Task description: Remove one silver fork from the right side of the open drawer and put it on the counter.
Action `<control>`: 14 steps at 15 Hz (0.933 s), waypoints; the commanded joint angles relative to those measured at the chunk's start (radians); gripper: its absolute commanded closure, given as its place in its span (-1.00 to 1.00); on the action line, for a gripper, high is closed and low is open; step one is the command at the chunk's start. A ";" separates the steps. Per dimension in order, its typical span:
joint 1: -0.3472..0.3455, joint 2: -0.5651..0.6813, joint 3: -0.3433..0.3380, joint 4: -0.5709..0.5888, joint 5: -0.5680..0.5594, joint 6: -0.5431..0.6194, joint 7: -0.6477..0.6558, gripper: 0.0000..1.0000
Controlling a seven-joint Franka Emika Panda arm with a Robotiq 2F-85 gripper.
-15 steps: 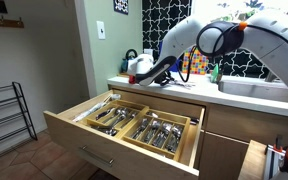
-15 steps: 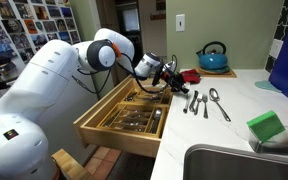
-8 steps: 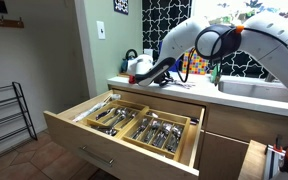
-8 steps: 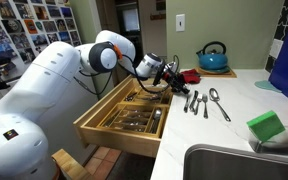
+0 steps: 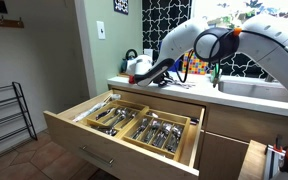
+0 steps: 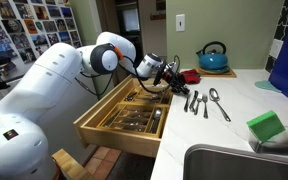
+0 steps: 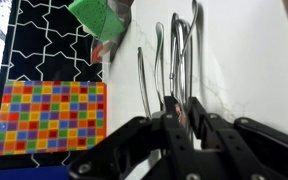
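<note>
In an exterior view, the drawer standing wide open under the counter; in its wooden tray, silver cutlery heaped in long compartments; above, stretched low across the counter's corner, the white arm with its gripper near the front edge.

In an exterior view, gripper poised just over the countertop's front edge, above the open drawer; just beside it on the counter, several silver pieces laid side by side, the silver fork among them; farther back, a teal kettle; near the sink, a green sponge.

In the wrist view, dark fingers close together at the bottom of the frame, a thin gap between; impossible to tell whether clamped on anything; ahead, slim silver pieces in a row on the pale surface, silver fork included, handles running toward the fingertips; green sponge at the top edge; a bright checked mat off to the side.
</note>
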 commanded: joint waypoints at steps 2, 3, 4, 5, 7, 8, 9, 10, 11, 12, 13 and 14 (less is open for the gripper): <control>-0.001 0.024 -0.012 0.034 0.032 0.014 -0.029 0.38; -0.001 0.024 -0.011 0.035 0.032 0.014 -0.030 0.21; -0.001 0.025 -0.012 0.035 0.033 0.015 -0.030 0.22; -0.001 0.025 -0.012 0.035 0.033 0.015 -0.030 0.19; -0.002 0.027 -0.011 0.037 0.035 0.016 -0.033 0.06; -0.003 0.027 -0.011 0.038 0.037 0.015 -0.034 0.04; -0.003 0.028 -0.011 0.039 0.039 0.016 -0.036 -0.17; -0.004 0.028 -0.011 0.040 0.042 0.016 -0.038 -0.23; -0.004 0.029 -0.011 0.043 0.044 0.016 -0.040 -0.32; -0.004 0.030 -0.012 0.045 0.046 0.017 -0.042 -0.58; -0.004 0.029 -0.013 0.048 0.047 0.017 -0.045 -0.71; -0.004 0.024 -0.013 0.050 0.049 0.018 -0.048 -0.85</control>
